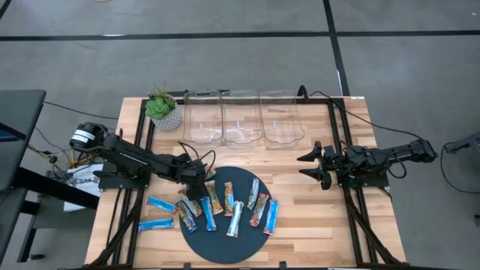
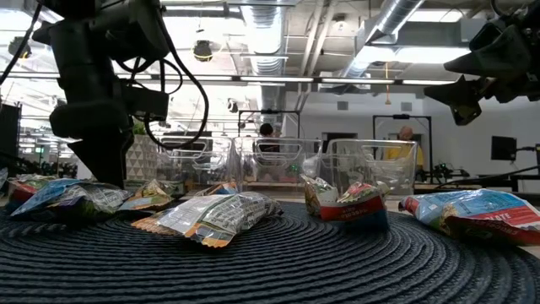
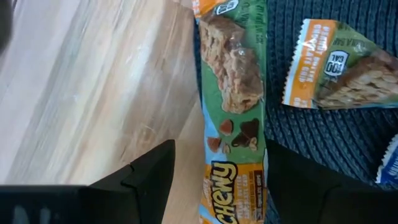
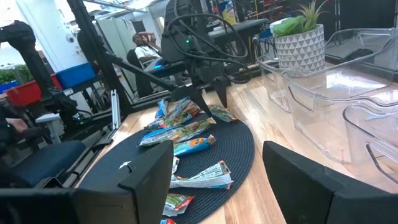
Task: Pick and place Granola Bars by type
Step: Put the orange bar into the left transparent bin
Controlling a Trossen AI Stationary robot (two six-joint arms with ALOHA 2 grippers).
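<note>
Wooden slats form the table (image 1: 315,217), where a round dark woven mat (image 1: 225,244) sits near the front edge. Most of the granola bars (image 1: 236,214) lie scattered across that mat, blue, silvery and multicoloured wrappers mixed together, while two blue bars (image 1: 159,214) rest on bare wood just beside its left rim. A green-and-orange chewy bar (image 3: 235,106) lies straddling the mat's edge between the spread fingers of the left gripper (image 1: 196,187), which is low over it, jaws apart and not yet closed on the wrapper. Three clear bins (image 1: 241,118) stand in a row at the back, a potted plant (image 1: 163,109) beside them. The right gripper (image 1: 309,166) hovers well apart at the right, fingers wide, holding nothing.
</note>
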